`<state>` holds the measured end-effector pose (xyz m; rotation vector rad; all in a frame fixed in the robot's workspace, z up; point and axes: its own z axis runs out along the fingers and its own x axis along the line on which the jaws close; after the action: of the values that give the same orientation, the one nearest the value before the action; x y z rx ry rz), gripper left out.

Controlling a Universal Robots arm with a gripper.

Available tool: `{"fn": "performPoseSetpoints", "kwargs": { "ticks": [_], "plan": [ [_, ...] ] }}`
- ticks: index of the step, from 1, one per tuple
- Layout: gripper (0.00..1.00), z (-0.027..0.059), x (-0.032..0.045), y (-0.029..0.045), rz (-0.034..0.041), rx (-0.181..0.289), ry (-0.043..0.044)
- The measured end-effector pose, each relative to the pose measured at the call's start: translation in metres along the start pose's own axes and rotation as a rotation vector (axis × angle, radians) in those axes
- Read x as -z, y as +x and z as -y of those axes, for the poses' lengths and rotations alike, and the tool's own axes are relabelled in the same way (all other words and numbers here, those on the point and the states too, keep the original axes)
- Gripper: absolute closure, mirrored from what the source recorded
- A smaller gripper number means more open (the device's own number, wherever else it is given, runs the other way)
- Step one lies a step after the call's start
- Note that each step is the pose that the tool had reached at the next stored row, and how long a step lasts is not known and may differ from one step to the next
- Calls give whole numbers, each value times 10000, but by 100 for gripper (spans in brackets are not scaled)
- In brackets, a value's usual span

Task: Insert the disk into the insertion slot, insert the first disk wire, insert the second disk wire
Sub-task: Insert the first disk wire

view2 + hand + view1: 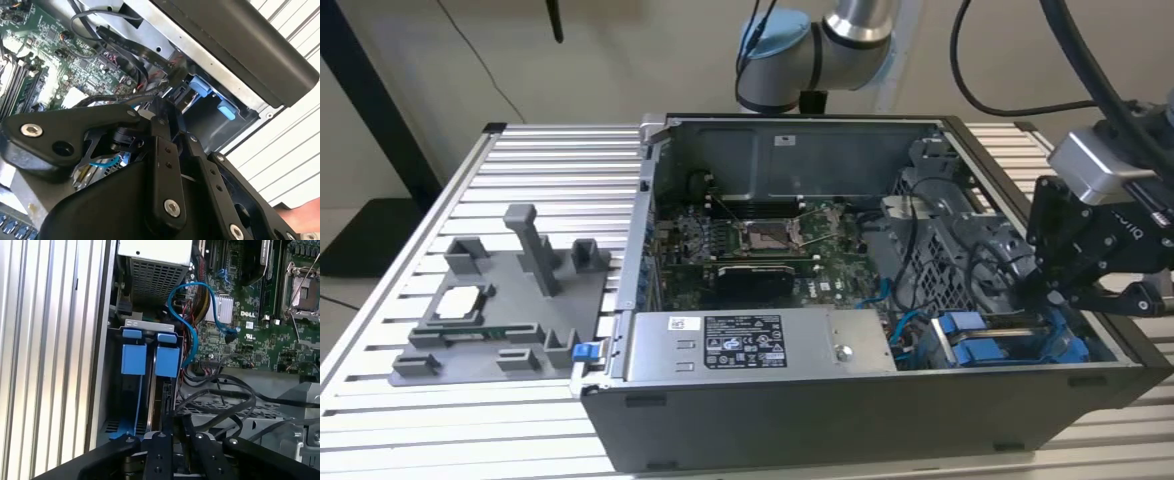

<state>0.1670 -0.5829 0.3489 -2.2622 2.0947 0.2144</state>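
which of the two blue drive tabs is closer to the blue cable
The blue tab on the motherboard side; the other tab sits beside the case wall.

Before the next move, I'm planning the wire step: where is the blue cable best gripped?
Probably the blue cable on its free curved run beside the blue carrier tabs, reached from the case's open side: there it arches clear of the motherboard, while its lower end hides among black wires.

A pale beige wall point(640, 50) stands at twelve o'clock in the exterior view; a ribbed aluminium table point(520, 160) spans the centre, a dark post point(374, 100) at ten o'clock.
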Motion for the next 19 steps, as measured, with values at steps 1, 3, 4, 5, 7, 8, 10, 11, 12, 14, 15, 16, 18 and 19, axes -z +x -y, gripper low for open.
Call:
{"fn": "performPoseSetpoints", "kwargs": {
  "ticks": [1,3,4,5,7,8,10,11,12,14,15,16,18,19],
  "plan": [
    [100,1,-4,15,6,-2,0],
    [100,5,-19,28,19,-9,2],
    [100,10,-27,30,32,-10,3],
    [100,16,-34,32,50,-12,5],
    [100,29,-45,36,91,-14,9],
    [100,38,-50,37,112,-13,11],
    [100,52,-60,39,132,-17,12],
    [100,54,-65,40,136,-21,13],
    [100,55,-68,41,136,-27,14],
    [100,56,-72,42,136,-60,18],
    [100,57,-75,43,139,-83,19],
    [100,57,-76,44,141,-105,21],
    [100,57,-78,45,145,-189,32],
    [100,57,-78,45,150,-275,44]
  ]
}}
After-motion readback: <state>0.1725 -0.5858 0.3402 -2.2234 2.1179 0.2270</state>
